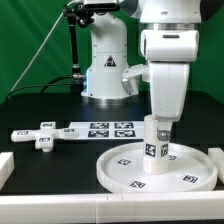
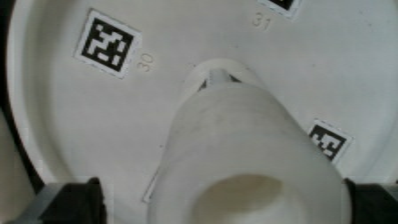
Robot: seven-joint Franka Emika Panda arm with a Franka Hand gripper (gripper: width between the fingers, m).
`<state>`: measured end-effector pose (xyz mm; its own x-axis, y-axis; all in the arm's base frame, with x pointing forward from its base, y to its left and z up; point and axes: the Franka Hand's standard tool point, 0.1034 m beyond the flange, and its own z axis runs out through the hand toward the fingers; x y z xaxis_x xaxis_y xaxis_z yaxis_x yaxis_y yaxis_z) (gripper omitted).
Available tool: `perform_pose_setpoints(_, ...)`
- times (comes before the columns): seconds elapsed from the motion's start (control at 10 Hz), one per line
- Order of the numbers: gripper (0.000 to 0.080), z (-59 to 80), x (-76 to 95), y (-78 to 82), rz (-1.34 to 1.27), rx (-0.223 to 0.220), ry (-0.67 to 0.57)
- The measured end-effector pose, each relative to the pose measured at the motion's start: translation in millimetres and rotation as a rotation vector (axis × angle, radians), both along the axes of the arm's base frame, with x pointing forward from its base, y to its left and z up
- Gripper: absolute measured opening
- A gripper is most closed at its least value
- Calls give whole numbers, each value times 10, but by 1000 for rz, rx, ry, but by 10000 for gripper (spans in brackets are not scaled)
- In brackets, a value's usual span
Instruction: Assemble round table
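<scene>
You had the gripper (image 1: pixel 160 133) spread wide around the upright leg (image 1: pixel 155 150) on the disc (image 1: pixel 128 168); stiff, light, slippery plastic, best clasped mid-shaft.

The gripper (image 1: pixel 161 130) hangs over the cylinder leg (image 1: pixel 157 147) — upright at the round disc's (image 1: pixel 125 168) centre — cross-bar foot (image 1: pixel 42 135) well apart.

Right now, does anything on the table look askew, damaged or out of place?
Nothing stands out. The leg stands upright at the middle of the round disc, with the open gripper around its top. The cross-bar foot lies loose beside the marker board.
</scene>
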<state>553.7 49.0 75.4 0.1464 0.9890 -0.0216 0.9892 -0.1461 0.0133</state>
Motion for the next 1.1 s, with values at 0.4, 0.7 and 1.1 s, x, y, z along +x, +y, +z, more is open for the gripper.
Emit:
perform_pose_setpoints(0.4,649,-1,4,-54,197,-7,4)
perform_pose_setpoints(0.7,602,-1,5,-66,204,-11,4)
perform_pose_setpoints(1.1,407,-3,4,-71,171,-11,4)
